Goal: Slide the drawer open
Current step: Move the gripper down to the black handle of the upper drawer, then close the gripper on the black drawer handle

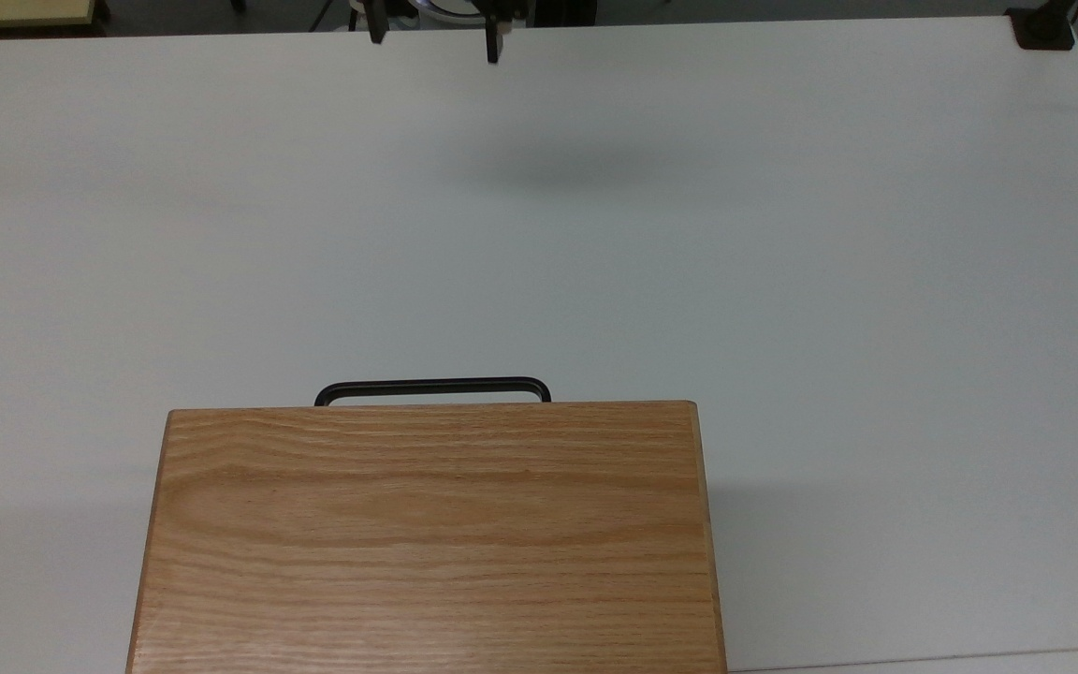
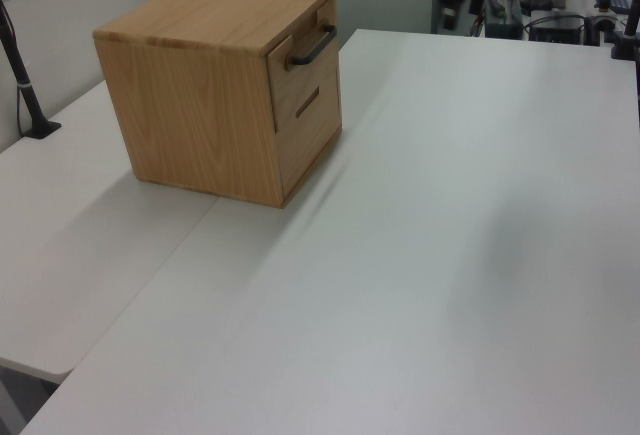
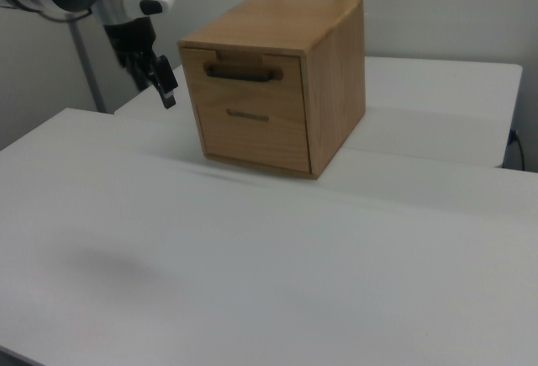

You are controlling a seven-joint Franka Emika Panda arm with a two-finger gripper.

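White table (image 1: 782, 281) bearing cabinet (image 1: 427, 543), drawer (image 3: 244, 70) sitting closed; gripper (image 1: 433, 37) hovering top-center, fingers spread apart.

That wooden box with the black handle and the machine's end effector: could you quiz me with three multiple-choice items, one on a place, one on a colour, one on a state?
1. In the right view, where is the end effector relative to the cabinet?
A. On the right view's left, off the wood
B. On its top
C. Behind it

2. What colour is the handle of the drawer?
A. Silver
B. Black
C. White

3. What state is the drawer in?
A. Lifted out onto the table
B. Pulled far out
C. Pushed in

Answers:
1. A: it hangs clear to that side.
2. B: the bar is dark against pale oak.
3. C: in the right view its front sits almost flush with the cabinet's face.
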